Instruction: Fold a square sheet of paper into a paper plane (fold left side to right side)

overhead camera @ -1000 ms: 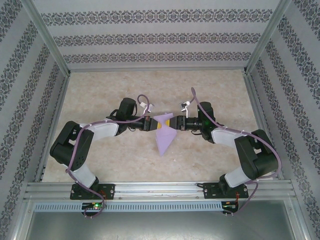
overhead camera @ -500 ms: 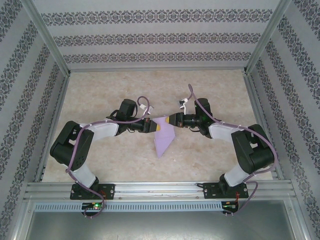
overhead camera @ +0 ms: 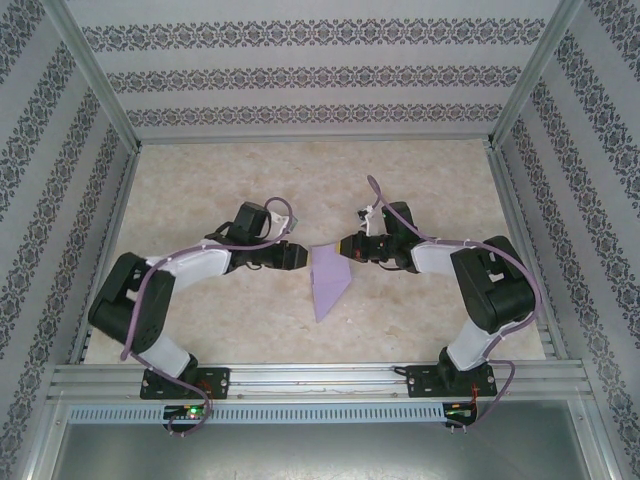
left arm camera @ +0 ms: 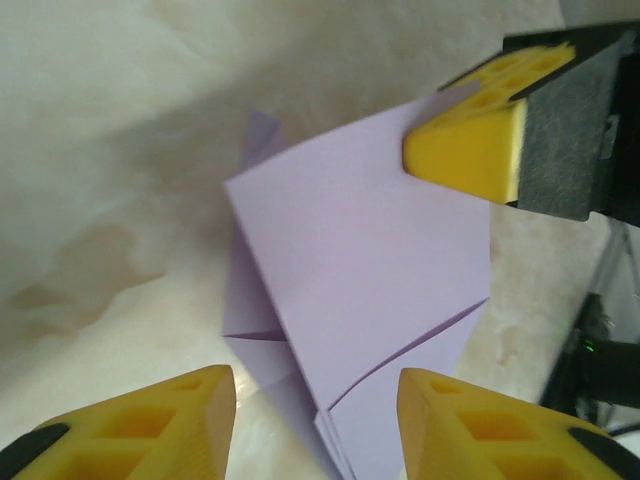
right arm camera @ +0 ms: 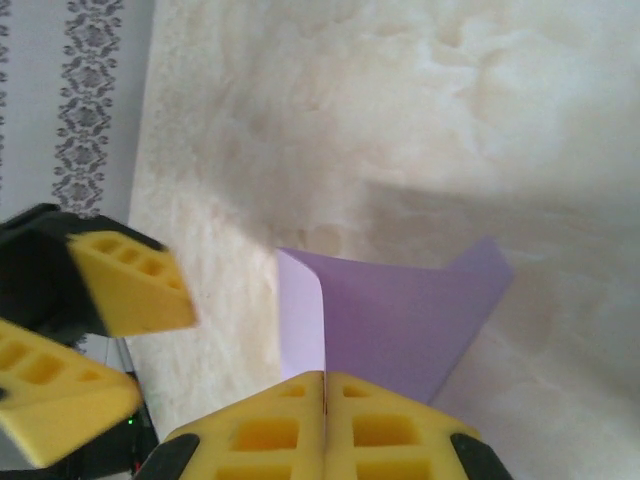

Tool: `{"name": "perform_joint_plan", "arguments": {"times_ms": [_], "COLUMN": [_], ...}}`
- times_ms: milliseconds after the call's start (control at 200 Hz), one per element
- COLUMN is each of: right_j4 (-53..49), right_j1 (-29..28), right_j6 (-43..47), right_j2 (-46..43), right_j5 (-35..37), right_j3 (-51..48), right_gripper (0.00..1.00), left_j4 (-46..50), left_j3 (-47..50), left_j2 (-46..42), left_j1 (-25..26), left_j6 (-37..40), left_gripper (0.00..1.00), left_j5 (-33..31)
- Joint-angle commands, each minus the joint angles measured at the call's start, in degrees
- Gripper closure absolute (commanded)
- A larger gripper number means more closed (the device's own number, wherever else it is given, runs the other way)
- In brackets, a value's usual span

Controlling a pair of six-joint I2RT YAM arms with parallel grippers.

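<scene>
The lavender sheet of paper (overhead camera: 328,282) lies mid-table, folded into a dart-like shape with its point toward the arms. My right gripper (overhead camera: 344,248) is shut on its upper right edge; in the right wrist view the yellow fingers (right arm camera: 290,425) press together on a raised flap of the paper (right arm camera: 400,320). My left gripper (overhead camera: 301,257) stands open just left of the sheet, not touching it. In the left wrist view the paper (left arm camera: 360,270) lies in layers between and beyond the spread left gripper (left arm camera: 312,385), and a right fingertip (left arm camera: 465,150) pinches the paper's far corner.
The beige marbled table (overhead camera: 220,190) is fenced by aluminium rails (overhead camera: 310,375) in front and patterned walls (overhead camera: 310,75) at the back and sides. Purple cables (overhead camera: 150,310) loop along both arms. Bare table stretches behind and beside the paper.
The left gripper has let go of the paper, opened and drawn back to the left. The right gripper has shut on the paper's upper right edge and moved lower.
</scene>
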State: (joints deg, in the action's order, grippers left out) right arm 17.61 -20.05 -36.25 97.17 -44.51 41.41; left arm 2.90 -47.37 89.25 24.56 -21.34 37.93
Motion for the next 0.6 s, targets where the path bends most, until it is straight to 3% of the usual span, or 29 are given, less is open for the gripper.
{"name": "perform_joint_plan", "arguments": {"times_ms": [0,160,295,595], "right_j4": [-1.6,-7.6,-12.5,-17.8], "right_j1": [-0.5,-0.5,-0.5,0.4], "right_j6": [-1.6,-4.1,-6.1,-7.9], "right_j2": [-0.2,-1.1,-1.8,-1.8], "right_j5": [3.7,7.7,10.9,13.6], "right_j3": [1.2,2.7,4.3,6.6], "right_gripper": [1.00,1.00,1.00,1.00], "left_j4": [7.6,14.2,18.3,14.4], "left_j3": [0.2,0.1,-0.3,-0.5], "left_j2": [-6.8,-16.3,-20.8,-15.5], "left_j1": [-0.8,1.5,8.6,26.2], "left_j6": [4.4,8.0,10.2,8.2], "left_gripper": [0.53,0.53,0.53,0.53], "left_j5": [-10.9,-18.9,-24.1,-33.4]}}
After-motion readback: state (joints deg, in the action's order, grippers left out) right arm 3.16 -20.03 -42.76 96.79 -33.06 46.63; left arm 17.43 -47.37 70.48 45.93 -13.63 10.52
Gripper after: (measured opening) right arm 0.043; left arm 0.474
